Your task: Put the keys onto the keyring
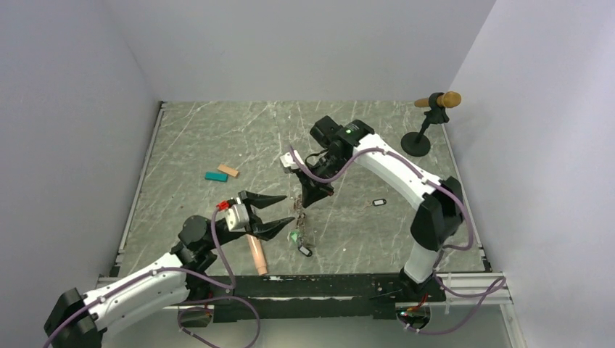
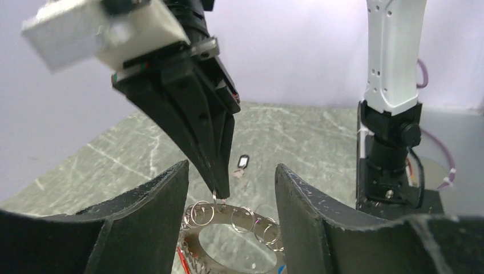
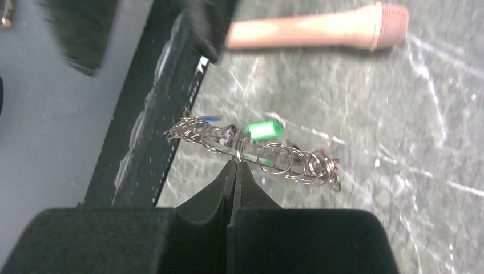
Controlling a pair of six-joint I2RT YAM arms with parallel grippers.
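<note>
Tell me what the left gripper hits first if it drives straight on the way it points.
Most likely the keyring, hanging from the shut right gripper dead ahead of the open left gripper; how far ahead is hard to judge.

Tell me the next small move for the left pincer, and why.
Probably ease the left pincer back, clear of the keyring. Its jaws stand open either side of the loop and grip nothing, while the right pincer is shut on one small ring and carries it. That frees it for the loose black key.
</note>
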